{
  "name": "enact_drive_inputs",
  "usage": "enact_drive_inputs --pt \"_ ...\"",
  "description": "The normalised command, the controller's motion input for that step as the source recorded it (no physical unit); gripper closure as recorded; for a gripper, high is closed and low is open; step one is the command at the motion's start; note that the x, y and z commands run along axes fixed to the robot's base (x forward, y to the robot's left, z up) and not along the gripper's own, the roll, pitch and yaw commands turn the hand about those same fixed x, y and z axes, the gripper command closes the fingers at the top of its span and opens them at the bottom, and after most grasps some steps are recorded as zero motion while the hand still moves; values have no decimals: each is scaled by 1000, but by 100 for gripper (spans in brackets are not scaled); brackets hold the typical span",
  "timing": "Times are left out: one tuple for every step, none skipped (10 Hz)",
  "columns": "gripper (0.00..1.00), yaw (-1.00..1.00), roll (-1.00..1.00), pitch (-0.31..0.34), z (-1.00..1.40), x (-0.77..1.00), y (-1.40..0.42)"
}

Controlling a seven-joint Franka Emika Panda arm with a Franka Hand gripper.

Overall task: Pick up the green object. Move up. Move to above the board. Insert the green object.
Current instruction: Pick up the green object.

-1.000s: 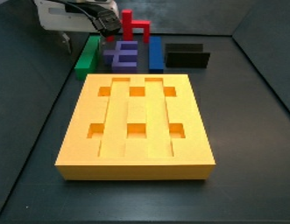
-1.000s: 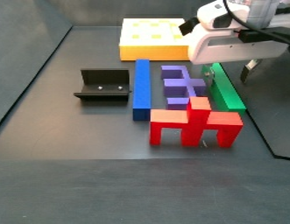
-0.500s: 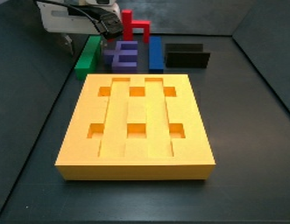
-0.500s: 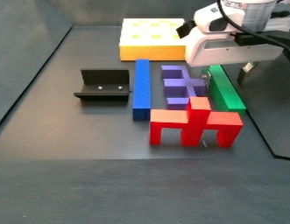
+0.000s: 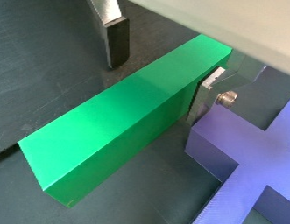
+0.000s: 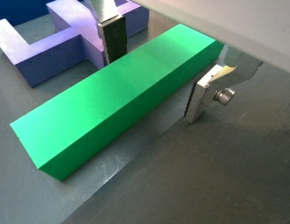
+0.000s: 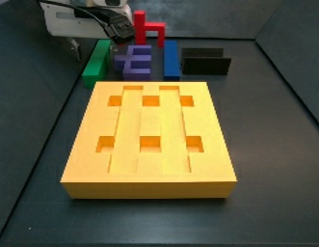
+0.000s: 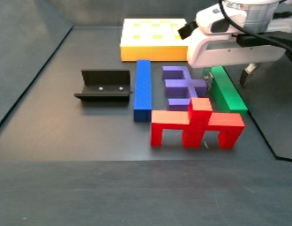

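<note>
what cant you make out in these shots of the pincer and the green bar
- Whether the fingers touch the green bar: both wrist views show one on each side, contact unclear.
- The pincer in a side view: its fingertips are too small to read.
- The green bar's far end in a side view: covered by the arm.
- The board: one corner is cut off by the arm in a side view.

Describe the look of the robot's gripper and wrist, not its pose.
The gripper, down over the green bar, has a white boxy body with black cables looping above. Its fingers are flat silver plates with dark pads, one showing a screw.
</note>
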Motion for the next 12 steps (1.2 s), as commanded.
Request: enact_drive_inputs --pt "0 0 7 -17 -160 0 0" --pt "0 0 11 -11 -149 0 0" --pt "0 0 10 0 -94 0 0" --pt "0 0 0 0 -69 0 0" --pt "0 0 -3 0 -31 0 0" --pt "0 0 0 0 0 0 0" --pt "100 0 0 0 0 0 0" --pt "100 0 0 0 0 0 0" --pt "100 0 0 0 0 0 0" --pt "100 0 0 0 0 0 0" --pt "100 0 0 0 0 0 0" --pt "100 0 0 0 0 0 0"
